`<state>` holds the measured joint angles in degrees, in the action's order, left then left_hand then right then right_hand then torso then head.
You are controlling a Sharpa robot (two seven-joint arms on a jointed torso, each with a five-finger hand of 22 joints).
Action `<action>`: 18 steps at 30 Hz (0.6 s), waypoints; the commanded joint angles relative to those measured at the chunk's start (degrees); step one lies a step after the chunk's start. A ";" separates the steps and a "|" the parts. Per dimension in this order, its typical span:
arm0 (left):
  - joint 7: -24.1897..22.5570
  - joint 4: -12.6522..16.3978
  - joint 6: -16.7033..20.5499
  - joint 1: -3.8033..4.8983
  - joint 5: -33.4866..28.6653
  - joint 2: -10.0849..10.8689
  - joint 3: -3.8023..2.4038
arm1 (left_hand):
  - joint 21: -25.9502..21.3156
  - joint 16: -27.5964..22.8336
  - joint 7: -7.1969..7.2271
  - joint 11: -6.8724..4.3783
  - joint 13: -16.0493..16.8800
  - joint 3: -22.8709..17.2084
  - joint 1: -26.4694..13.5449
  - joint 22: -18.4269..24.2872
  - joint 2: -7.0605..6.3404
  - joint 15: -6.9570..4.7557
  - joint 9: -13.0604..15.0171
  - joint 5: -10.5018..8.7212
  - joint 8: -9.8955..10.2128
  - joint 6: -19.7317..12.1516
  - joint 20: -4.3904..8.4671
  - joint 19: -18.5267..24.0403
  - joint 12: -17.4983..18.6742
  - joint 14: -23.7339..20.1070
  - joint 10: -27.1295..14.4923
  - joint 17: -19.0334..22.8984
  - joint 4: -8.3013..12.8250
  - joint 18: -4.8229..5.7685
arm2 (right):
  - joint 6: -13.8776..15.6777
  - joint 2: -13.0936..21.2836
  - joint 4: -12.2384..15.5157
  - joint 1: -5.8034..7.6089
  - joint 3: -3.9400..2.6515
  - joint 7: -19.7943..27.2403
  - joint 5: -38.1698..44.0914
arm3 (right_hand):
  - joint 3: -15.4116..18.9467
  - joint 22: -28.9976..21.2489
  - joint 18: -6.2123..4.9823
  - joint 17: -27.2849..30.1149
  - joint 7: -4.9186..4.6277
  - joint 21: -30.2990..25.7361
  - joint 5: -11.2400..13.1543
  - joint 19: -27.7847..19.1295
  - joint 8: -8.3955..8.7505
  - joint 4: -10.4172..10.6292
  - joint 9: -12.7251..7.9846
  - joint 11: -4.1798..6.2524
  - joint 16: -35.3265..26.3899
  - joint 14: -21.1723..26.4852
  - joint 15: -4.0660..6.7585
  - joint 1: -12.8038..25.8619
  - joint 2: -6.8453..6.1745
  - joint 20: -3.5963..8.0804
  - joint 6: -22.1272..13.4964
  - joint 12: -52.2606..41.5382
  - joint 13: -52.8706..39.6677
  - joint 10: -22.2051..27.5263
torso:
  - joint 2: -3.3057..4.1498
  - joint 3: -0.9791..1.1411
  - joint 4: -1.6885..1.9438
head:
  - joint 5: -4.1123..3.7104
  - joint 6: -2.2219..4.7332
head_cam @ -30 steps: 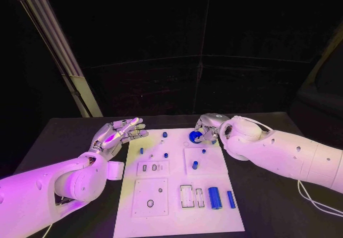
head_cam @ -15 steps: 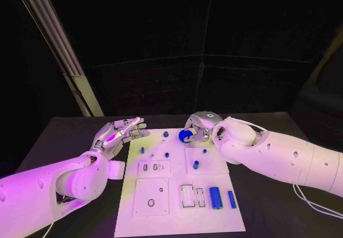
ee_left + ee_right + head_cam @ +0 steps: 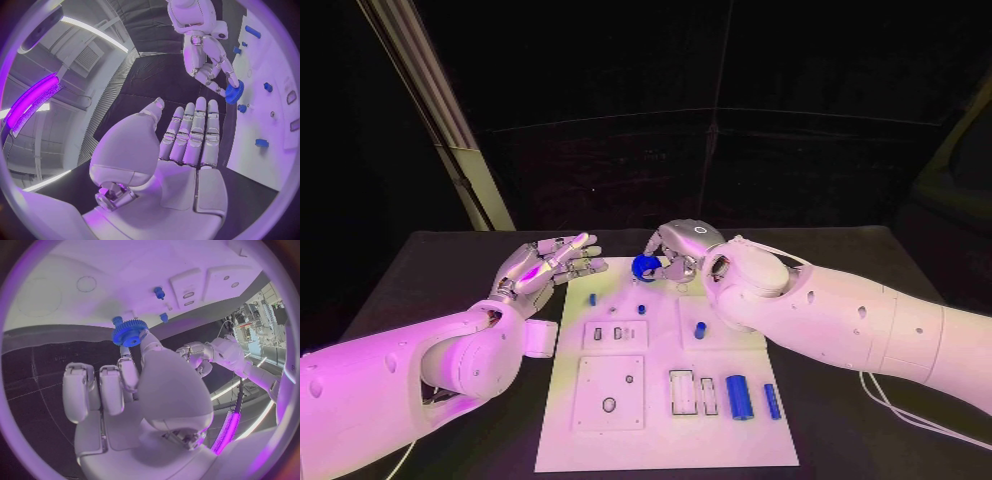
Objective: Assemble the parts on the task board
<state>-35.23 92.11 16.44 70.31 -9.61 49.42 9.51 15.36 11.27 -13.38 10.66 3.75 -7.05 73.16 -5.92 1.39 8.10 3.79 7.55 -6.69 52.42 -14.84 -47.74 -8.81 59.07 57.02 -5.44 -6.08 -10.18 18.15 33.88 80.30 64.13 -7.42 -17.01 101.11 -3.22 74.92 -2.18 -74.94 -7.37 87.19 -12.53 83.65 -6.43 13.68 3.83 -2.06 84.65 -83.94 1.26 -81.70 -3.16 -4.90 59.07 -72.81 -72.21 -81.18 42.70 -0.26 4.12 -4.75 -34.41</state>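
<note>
Head view: you see the right hand (image 3: 678, 243) over the far edge of the white rectangular task board (image 3: 661, 420), pinching a small blue toothed gear (image 3: 646, 266); its forearm hides part of the board's right edge. The left hand (image 3: 542, 265) hovers by the far left corner, fingers straight and together, holding nothing.

Left wrist view: the left hand's fingers (image 3: 194, 132) lie side by side; black table shows between them and the gear (image 3: 234, 93).

Right wrist view: thumb and fingertip grip the gear (image 3: 129, 333) just above the board's edge (image 3: 94, 270).
</note>
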 commanded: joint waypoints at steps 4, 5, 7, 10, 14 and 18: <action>0.08 0.05 -1.00 0.09 0.11 -0.08 -0.05 | -0.05 -0.30 -0.79 0.27 -0.08 -0.05 0.05 0.07 0.48 0.34 -0.06 0.09 0.23 -0.52 -0.01 -0.19 0.31 -0.06 -0.17 0.07 0.25 -0.33 | -1.50 -2.73 -2.67 -0.05 0.24 0.51 -0.03 | -0.45 7.96 0.58 -1.80 -0.08 0.40 -0.11 1.71 0.29 0.10 0.08 -0.33 0.13 -3.64 0.44 0.56 -0.01 0.19 0.04 0.23 0.17 -0.12 | 0.01 0.03 -0.12 | 0.37 -0.10; 0.08 0.04 -1.00 0.09 0.11 -0.10 -0.05 | -0.05 -0.30 -0.79 0.27 -0.08 -0.05 0.05 0.07 0.48 0.34 -0.06 0.09 0.23 -0.52 -0.01 -0.19 0.31 -0.06 -0.17 0.07 0.25 -0.33 | -1.91 -3.01 -2.95 -0.06 0.31 0.52 -0.03 | -0.45 7.95 0.58 -1.79 -0.08 0.40 -0.11 1.70 0.30 0.10 0.08 -0.34 0.12 -3.64 0.43 0.58 -0.02 0.19 0.04 0.24 0.17 -0.11 | 0.03 0.02 -0.09 | 0.37 -0.14; 0.08 0.02 -1.02 0.09 0.11 -0.15 -0.05 | -0.05 -0.31 -0.80 0.27 -0.08 -0.05 0.04 0.08 0.48 0.34 -0.06 0.09 0.24 -0.53 -0.01 -0.19 0.32 -0.07 -0.18 0.08 0.26 -0.33 | -2.71 -3.61 -3.56 -0.07 0.43 0.56 -0.04 | -0.46 7.98 0.58 -1.82 -0.09 0.41 -0.09 1.72 0.32 0.11 0.08 -0.35 0.13 -3.64 0.42 0.63 -0.05 0.18 0.03 0.28 0.20 -0.08 | 0.05 0.03 -0.07 | 0.30 -0.24; 0.07 -0.04 -1.06 0.09 0.11 -0.21 -0.05 | -0.08 -0.36 -0.83 0.30 -0.08 -0.01 -0.07 0.11 0.50 0.36 -0.06 0.08 0.28 -0.56 -0.03 -0.17 0.37 -0.09 -0.23 0.09 0.19 -0.33 | -3.61 -4.50 -4.45 -0.10 0.56 0.66 -0.04 | -0.46 7.99 0.58 -1.78 -0.10 0.41 -0.08 1.72 0.33 0.11 0.07 -0.35 0.12 -3.63 0.42 0.64 -0.06 0.18 0.03 0.28 0.19 -0.08 | 0.04 0.06 -0.16 | 0.30 -0.32; 0.08 -0.09 -1.08 0.09 0.11 -0.29 -0.05 | -0.08 -0.36 -0.83 0.30 -0.08 -0.01 -0.07 0.11 0.50 0.36 -0.06 0.08 0.28 -0.56 -0.03 -0.17 0.37 -0.09 -0.23 0.09 0.19 -0.33 | -4.53 -5.34 -5.33 -0.14 0.68 0.74 -0.02 | -0.48 7.96 0.58 -1.78 -0.10 0.40 -0.09 1.71 0.35 0.10 0.07 -0.36 0.11 -3.63 0.41 0.64 -0.06 0.18 0.01 0.31 0.22 -0.05 | 0.06 0.10 -0.14 | 0.13 -0.52; 0.10 -0.13 -1.10 0.09 0.11 -0.35 -0.05 | -0.08 -0.36 -0.83 0.30 -0.08 -0.01 -0.07 0.11 0.50 0.36 -0.06 0.08 0.28 -0.56 -0.03 -0.17 0.37 -0.09 -0.23 0.09 0.19 -0.33 | -5.02 -5.72 -5.83 -0.16 0.77 0.64 0.17 | -0.54 7.91 0.57 -1.88 -0.15 0.38 -0.08 1.66 0.50 0.08 0.04 -0.41 0.15 -3.64 0.38 0.73 -0.17 0.15 -0.12 0.61 0.45 0.14 | 0.01 0.09 -0.13 | 0.08 -0.73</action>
<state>-35.14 91.95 16.22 70.32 -9.62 49.14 9.51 15.36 11.27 -13.38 10.66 3.75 -7.05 73.16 -5.86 1.39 8.10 3.79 7.55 -6.69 52.42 -14.84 -47.74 -8.82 59.07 57.02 -5.44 -6.08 -10.18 14.77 28.25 74.54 63.85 -6.66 -16.75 101.02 -3.39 74.92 -2.19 -74.93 -7.35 87.41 -12.53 83.65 -6.10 13.82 3.85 -2.06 84.65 -83.94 1.25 -81.41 -3.46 -4.90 59.03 -72.49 -71.88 -81.17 42.75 -0.17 3.98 -4.66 -35.01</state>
